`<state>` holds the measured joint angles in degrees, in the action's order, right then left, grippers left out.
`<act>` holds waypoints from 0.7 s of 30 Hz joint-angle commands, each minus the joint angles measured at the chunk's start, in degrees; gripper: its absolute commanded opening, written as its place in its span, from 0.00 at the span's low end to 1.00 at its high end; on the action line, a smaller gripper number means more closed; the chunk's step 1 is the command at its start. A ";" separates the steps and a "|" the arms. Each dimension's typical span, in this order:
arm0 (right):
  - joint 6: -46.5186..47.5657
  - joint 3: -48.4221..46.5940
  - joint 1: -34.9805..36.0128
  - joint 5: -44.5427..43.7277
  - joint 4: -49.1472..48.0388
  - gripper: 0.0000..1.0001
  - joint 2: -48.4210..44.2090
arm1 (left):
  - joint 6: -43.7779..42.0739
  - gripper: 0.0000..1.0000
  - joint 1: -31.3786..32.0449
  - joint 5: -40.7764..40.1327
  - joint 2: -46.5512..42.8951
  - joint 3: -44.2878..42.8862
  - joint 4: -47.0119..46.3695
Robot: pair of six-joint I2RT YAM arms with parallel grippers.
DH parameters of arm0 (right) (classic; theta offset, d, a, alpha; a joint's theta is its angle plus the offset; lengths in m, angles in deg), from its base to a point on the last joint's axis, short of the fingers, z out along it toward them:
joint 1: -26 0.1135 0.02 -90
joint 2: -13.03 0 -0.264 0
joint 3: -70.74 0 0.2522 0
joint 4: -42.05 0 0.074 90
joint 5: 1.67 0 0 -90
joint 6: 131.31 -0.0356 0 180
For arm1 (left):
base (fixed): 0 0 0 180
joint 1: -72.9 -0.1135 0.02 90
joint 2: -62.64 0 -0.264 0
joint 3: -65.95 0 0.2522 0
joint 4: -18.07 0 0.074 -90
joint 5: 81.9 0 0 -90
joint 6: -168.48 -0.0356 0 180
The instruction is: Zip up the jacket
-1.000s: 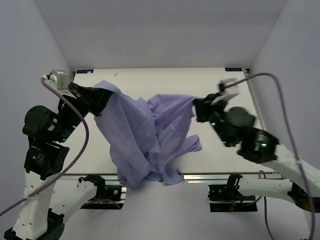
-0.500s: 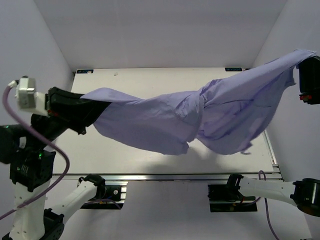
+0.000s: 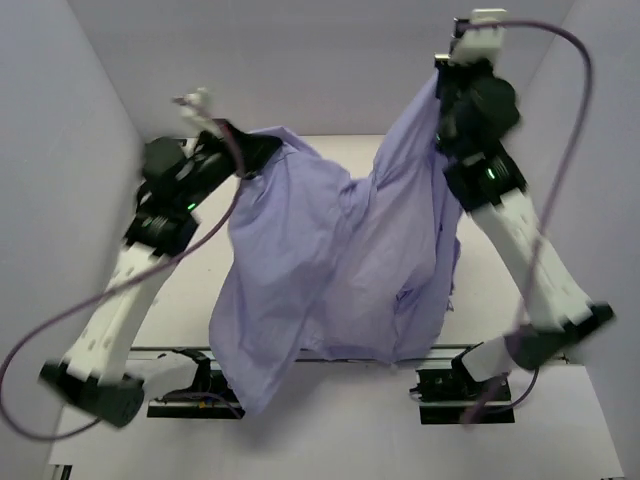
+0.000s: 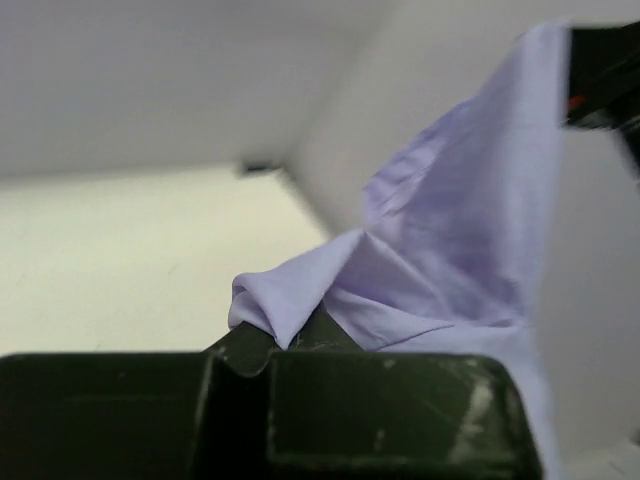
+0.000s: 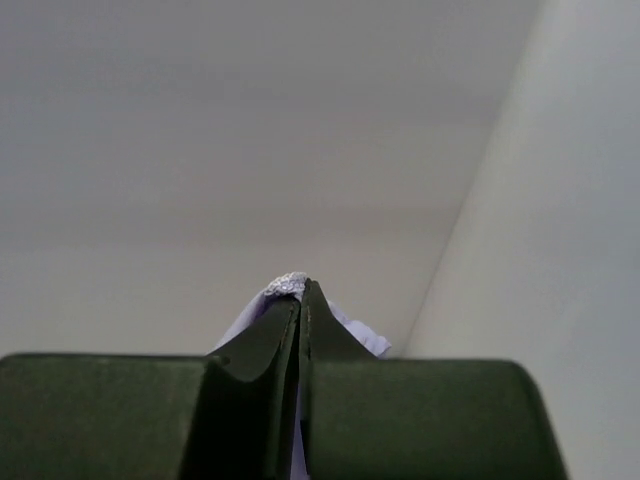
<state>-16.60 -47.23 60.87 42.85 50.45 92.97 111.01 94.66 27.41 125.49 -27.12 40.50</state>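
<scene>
Table (image 3: 190, 270) as reference. Jacket (image 3: 340, 270) hangs above it, long axis roughly vertical, with the hem past the near edge. Right gripper (image 3: 442, 85), above the far-right corner and apparently higher, is clamped on a top edge. Left gripper (image 3: 262, 150), above the far-left, pinches cloth. Zipper line not discernible, so neither arm is judged nearer.

both arms are built of white tubular links (image 3: 118, 300) and chunky black joint housings (image 3: 478, 105), each showing small green lamps (image 3: 488, 173) (several per arm). lavender-purple cables (image 3: 575, 40) run from white boxy wrist cameras (image 3: 484, 22). the dark matte two-finger hands (image 5: 302, 298) taper to narrow, blunt tips.
</scene>
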 commanded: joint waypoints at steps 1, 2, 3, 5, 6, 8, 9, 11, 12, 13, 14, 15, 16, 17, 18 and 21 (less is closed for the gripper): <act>-23.65 -5.22 -14.03 18.03 20.58 0.00 12.84 | -2.65 0.00 -1.97 -11.83 11.91 1.62 2.85; -24.09 -6.35 -15.87 19.53 19.79 0.00 16.35 | -2.83 0.00 -3.29 -10.62 15.60 0.39 3.02; -24.27 -8.02 -16.58 22.24 19.43 0.00 19.78 | -2.30 0.00 -6.26 -9.13 19.38 -2.66 2.76; -27.25 -15.37 -18.77 25.33 23.78 0.00 32.51 | -1.69 0.00 -8.57 -5.53 31.76 -6.28 1.97; -28.30 -25.25 -19.57 28.65 25.56 0.00 37.00 | -1.51 0.00 -9.97 -4.90 36.16 -11.95 2.40; -30.68 -32.79 -21.59 30.26 26.11 0.00 48.52 | -1.68 0.00 -10.68 -2.97 49.34 -19.01 4.50; -30.95 -35.08 -22.04 32.10 24.80 0.00 50.99 | -1.42 0.13 -11.21 -2.18 53.65 -23.04 5.56; -31.21 -33.18 -23.70 34.73 19.90 0.00 54.00 | -0.64 0.19 -12.08 3.24 65.08 -36.22 9.69; -30.95 -30.47 -24.15 38.93 19.52 0.00 53.74 | -0.28 0.24 -12.35 6.06 68.16 -40.62 11.27; -31.38 -29.49 -24.59 40.27 19.78 0.05 53.13 | 0.16 0.43 -12.62 8.26 70.63 -47.45 13.20; -31.04 -28.35 -25.29 41.77 20.21 0.32 52.25 | 0.51 0.53 -12.70 9.59 72.74 -48.91 13.13; -30.78 -26.86 -25.64 42.83 20.92 0.42 49.72 | 0.60 0.67 -12.62 10.04 72.24 -48.84 12.52; -30.69 -23.71 -25.82 42.84 21.53 0.52 48.13 | 1.04 0.98 -12.62 10.57 71.11 -44.92 9.30; -30.34 -22.03 -26.17 43.01 22.49 0.72 46.20 | 1.39 0.98 -12.62 11.01 67.01 -41.84 7.61; -30.25 -18.27 -26.17 43.36 24.77 0.83 42.00 | 1.74 0.98 -12.62 11.01 64.62 -38.85 4.90; -31.56 -10.09 -26.26 44.68 27.68 0.89 31.30 | 1.05 0.98 -12.62 10.84 54.01 -27.68 3.46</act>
<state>-46.75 -60.34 34.58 83.77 77.85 139.18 112.17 81.61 34.47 195.43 -59.21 48.21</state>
